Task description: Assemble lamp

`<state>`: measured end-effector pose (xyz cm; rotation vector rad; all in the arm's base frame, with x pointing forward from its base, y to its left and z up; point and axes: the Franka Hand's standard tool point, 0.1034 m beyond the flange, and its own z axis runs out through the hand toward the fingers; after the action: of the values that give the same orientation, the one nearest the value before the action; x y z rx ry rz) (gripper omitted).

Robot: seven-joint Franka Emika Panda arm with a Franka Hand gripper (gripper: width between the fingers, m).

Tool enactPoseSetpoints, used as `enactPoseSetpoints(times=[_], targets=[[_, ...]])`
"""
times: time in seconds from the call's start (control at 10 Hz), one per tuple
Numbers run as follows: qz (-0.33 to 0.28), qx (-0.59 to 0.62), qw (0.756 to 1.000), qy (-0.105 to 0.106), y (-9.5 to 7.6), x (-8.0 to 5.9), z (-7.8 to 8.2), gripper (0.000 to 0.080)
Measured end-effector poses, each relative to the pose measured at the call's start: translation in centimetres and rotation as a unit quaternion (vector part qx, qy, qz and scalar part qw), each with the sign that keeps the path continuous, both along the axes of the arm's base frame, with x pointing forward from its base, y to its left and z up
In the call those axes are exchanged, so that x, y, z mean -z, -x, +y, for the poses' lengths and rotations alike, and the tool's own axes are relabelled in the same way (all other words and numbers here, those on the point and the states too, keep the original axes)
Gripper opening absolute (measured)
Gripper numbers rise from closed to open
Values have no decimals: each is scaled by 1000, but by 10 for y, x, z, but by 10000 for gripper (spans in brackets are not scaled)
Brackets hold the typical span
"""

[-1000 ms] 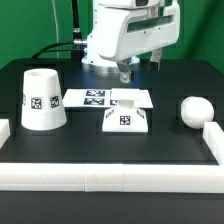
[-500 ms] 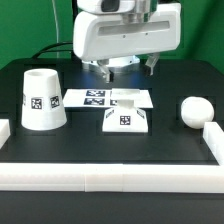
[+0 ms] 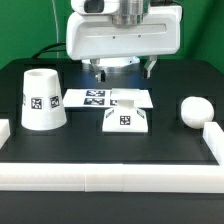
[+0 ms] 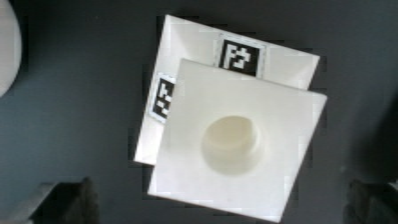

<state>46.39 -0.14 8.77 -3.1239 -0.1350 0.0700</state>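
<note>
Gripper [image 3: 125, 69], jaws apart & empty, hangs above the base [image 3: 126, 120]; if it closes off-ctr, the sloped sides prob. let base slip or skew.

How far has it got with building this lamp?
Done: nothing is joined yet. The base, bulb and shade stand apart on the table.
In hand: the open gripper hovers above the base, holding nothing; the wrist view looks down on the base's hollow.
Left: probably everything, with the bulb going into the base and then the shade on top.
</note>
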Motion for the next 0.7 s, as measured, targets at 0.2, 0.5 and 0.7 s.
enactPoseSetpoints(times=[0.2, 0.5, 0.7], targets=[[9, 67, 998, 0, 0, 2, 0, 699], [11, 101, 995, 2, -3, 10, 1, 699], [11, 95, 995, 2, -1, 18, 1, 699]])
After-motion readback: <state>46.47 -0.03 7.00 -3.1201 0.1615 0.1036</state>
